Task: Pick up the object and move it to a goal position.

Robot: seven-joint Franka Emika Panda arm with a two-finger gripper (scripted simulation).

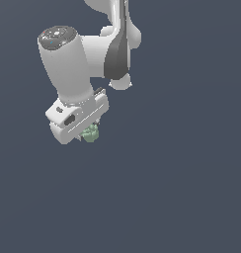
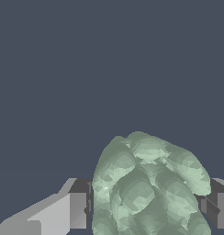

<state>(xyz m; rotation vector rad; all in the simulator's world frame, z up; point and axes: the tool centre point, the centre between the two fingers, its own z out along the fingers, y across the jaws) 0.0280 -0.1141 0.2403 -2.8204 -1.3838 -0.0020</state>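
We are pinching the object between the fingers of our gripper, apparently mid-carry, and next we are needing a steady transfer toward the unseen goal.

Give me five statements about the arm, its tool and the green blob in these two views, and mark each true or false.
1. The pale green blob sits right under the white tool head. True.
2. The blob is smooth and round like a ball. False: its surface is lumpy and bumpy, as the wrist view shows.
3. In the wrist view the blob lies between the two fingers of the tool. True.
4. The blob is bigger than the tool head. False: in the exterior view it is much smaller than the head above it.
5. The blob lies far off from the arm, near the exterior view's right. False: it is at the tool, toward the exterior view's left.
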